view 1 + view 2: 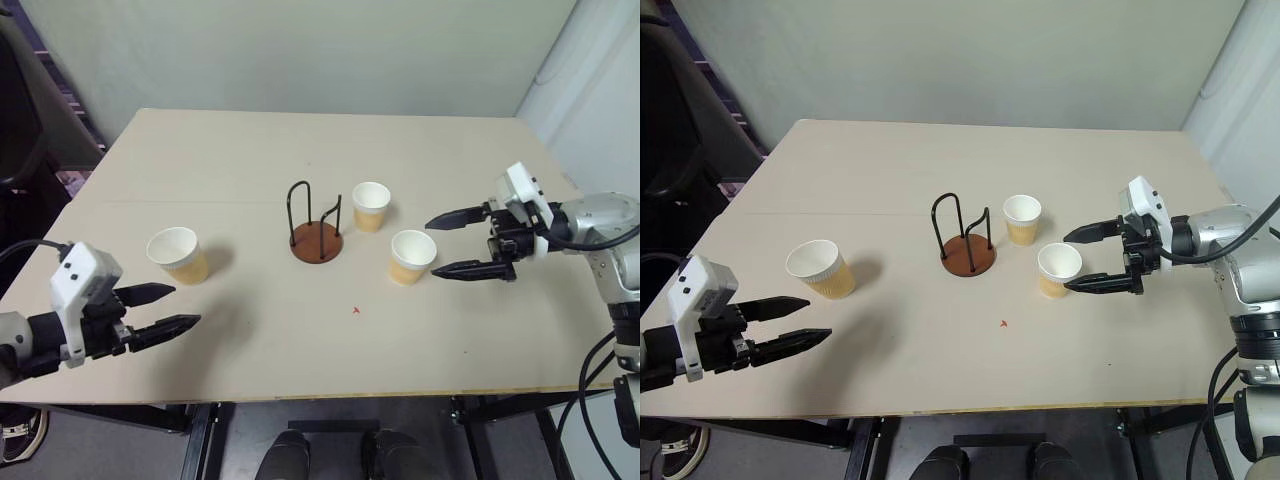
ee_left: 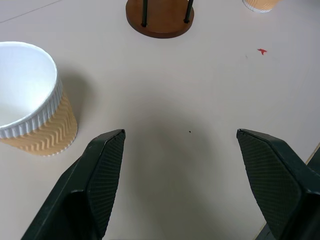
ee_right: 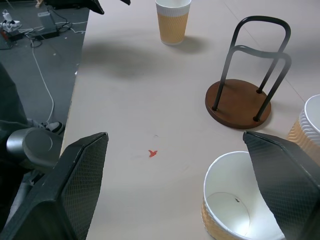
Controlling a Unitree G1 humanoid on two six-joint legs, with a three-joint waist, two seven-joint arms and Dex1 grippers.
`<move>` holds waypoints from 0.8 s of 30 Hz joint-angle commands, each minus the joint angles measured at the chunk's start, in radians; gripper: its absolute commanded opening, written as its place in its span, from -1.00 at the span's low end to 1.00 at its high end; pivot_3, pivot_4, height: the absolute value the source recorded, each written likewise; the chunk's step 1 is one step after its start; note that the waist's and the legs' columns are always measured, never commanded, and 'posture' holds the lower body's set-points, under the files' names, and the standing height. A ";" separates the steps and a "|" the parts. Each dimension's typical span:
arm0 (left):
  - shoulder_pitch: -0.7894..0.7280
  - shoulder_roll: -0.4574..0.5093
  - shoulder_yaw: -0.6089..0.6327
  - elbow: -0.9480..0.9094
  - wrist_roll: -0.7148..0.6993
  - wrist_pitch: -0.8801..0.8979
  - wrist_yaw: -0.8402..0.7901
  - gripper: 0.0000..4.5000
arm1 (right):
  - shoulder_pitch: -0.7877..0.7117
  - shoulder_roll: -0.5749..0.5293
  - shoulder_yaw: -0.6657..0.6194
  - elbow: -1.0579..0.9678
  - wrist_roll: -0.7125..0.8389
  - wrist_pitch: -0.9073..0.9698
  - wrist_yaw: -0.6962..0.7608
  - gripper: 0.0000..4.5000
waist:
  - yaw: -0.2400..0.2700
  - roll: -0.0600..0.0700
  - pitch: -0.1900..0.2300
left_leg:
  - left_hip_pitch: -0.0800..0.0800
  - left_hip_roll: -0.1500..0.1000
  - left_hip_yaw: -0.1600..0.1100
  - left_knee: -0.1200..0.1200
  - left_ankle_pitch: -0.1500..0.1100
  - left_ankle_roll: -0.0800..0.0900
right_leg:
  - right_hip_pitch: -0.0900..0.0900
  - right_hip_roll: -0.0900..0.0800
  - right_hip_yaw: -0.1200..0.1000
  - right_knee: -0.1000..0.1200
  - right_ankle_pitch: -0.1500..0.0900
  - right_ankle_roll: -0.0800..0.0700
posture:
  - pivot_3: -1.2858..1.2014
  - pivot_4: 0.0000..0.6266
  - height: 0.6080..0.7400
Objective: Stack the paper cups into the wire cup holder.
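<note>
Three paper cups stand upright on the table: one at the left (image 1: 178, 255), one just right of the holder (image 1: 371, 206), and one nearer and further right (image 1: 412, 257). The wire cup holder (image 1: 317, 225), a brown disc with black wire loops, stands mid-table with nothing in it. My right gripper (image 1: 431, 247) is open, pointing left, its fingertips flanking the right side of the nearer right cup (image 3: 235, 200) without gripping it. My left gripper (image 1: 187, 305) is open and holds nothing. It hovers near the front left edge, a little nearer than the left cup (image 2: 30, 100).
A small red mark (image 1: 356, 310) lies on the tabletop (image 1: 250, 360) in front of the holder. A dark chair (image 1: 30, 130) stands beyond the table's left edge. Cables lie on the floor (image 3: 35, 30) on that side.
</note>
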 commanded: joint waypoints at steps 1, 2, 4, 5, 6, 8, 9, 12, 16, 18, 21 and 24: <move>-0.004 0.002 0.017 -0.008 0.003 -0.008 -0.001 0.69 | -0.007 -0.011 -0.020 -0.012 -0.002 -0.011 -0.005 1.00 | 0.000 0.000 0.000 | 0.000 0.000 0.000 0.000 0.000 0.000 | 0.000 0.000 0.000 0.000 0.000 0.000 | 0.03 -0.52 1.00; -0.006 0.003 0.015 -0.008 0.003 -0.008 0.000 0.69 | -0.006 -0.010 -0.020 -0.013 -0.002 -0.011 -0.006 1.00 | 0.000 0.000 0.000 | 0.000 0.000 0.000 0.000 0.000 0.000 | 0.000 0.000 0.000 0.000 0.000 0.000 | 0.03 -0.52 1.00; -0.020 0.004 0.003 -0.008 0.002 -0.010 0.007 0.69 | -0.002 -0.012 -0.022 -0.017 0.000 -0.009 -0.007 1.00 | 0.000 0.000 0.000 | 0.000 0.000 0.000 0.000 0.000 0.000 | 0.000 0.000 0.000 0.000 0.000 0.000 | 0.03 -0.52 1.00; -0.034 0.003 -0.006 -0.010 0.000 -0.012 0.015 0.69 | -0.001 -0.013 -0.024 -0.018 0.002 -0.008 -0.008 1.00 | 0.001 0.000 0.000 | 0.000 0.000 0.000 0.000 0.000 0.000 | 0.000 0.000 0.000 0.000 0.000 0.000 | 0.03 -0.52 1.00; -0.044 0.003 -0.011 -0.011 -0.001 -0.013 0.020 0.69 | 0.000 -0.014 -0.025 -0.019 0.002 -0.008 -0.009 1.00 | 0.001 0.000 0.000 | 0.000 0.000 0.000 0.000 0.000 0.000 | 0.000 0.000 0.000 0.000 0.000 0.000 | 0.03 -0.52 1.00; -0.133 -0.013 -0.051 -0.029 -0.051 -0.004 0.053 0.69 | 0.002 -0.013 -0.026 -0.021 0.003 -0.007 -0.012 1.00 | 0.004 0.000 0.000 | 0.000 0.000 0.000 0.000 0.000 0.000 | 0.000 0.000 0.000 0.000 0.000 0.000 | 0.03 -0.52 1.00; -0.180 -0.022 -0.074 -0.038 -0.076 0.002 0.068 0.69 | 0.003 -0.013 -0.026 -0.025 0.004 -0.005 -0.015 1.00 | 0.007 0.000 0.000 | 0.000 0.000 0.000 0.000 0.000 0.000 | 0.000 0.000 0.000 0.000 0.000 0.000 | 0.03 -0.52 1.00; -0.303 -0.040 -0.139 -0.035 -0.121 0.018 0.099 0.69 | 0.005 -0.014 -0.029 -0.046 0.014 0.008 -0.023 1.00 | 0.010 0.000 0.000 | 0.000 -0.001 0.000 0.001 0.001 0.000 | 0.000 0.000 0.000 0.000 0.002 0.001 | 0.03 -0.52 1.00; -0.446 -0.054 -0.300 0.047 -0.036 -0.014 0.145 0.69 | 0.036 -0.031 -0.075 -0.106 0.047 0.040 -0.056 1.00 | 0.009 0.000 0.000 | 0.000 0.000 0.003 0.001 0.002 0.000 | 0.000 0.000 0.000 0.000 0.003 0.002 | 0.03 -0.52 1.00; -0.529 -0.091 -0.380 0.098 0.015 -0.037 0.189 0.69 | 0.063 -0.043 -0.101 -0.146 0.066 0.060 -0.074 1.00 | 0.013 0.000 0.000 | 0.000 0.000 0.005 0.000 0.002 -0.001 | 0.000 0.000 0.000 0.000 0.003 0.002 | 0.03 -0.52 1.00; -0.642 -0.178 -0.497 0.174 0.099 -0.088 0.238 0.69 | 0.093 -0.050 -0.129 -0.199 0.084 0.085 -0.108 1.00 | 0.014 0.000 0.000 | 0.000 0.000 0.006 0.001 0.003 -0.001 | 0.000 -0.001 0.000 0.000 0.004 0.002 | 0.03 -0.52 1.00; -0.749 -0.273 -0.585 0.289 0.216 -0.143 0.329 0.69 | 0.116 -0.059 -0.151 -0.241 0.102 0.107 -0.135 1.00 | 0.015 0.000 0.000 | -0.001 -0.001 0.008 0.002 0.004 -0.001 | 0.000 -0.001 0.001 -0.001 0.005 0.005 | 0.03 -0.52 1.00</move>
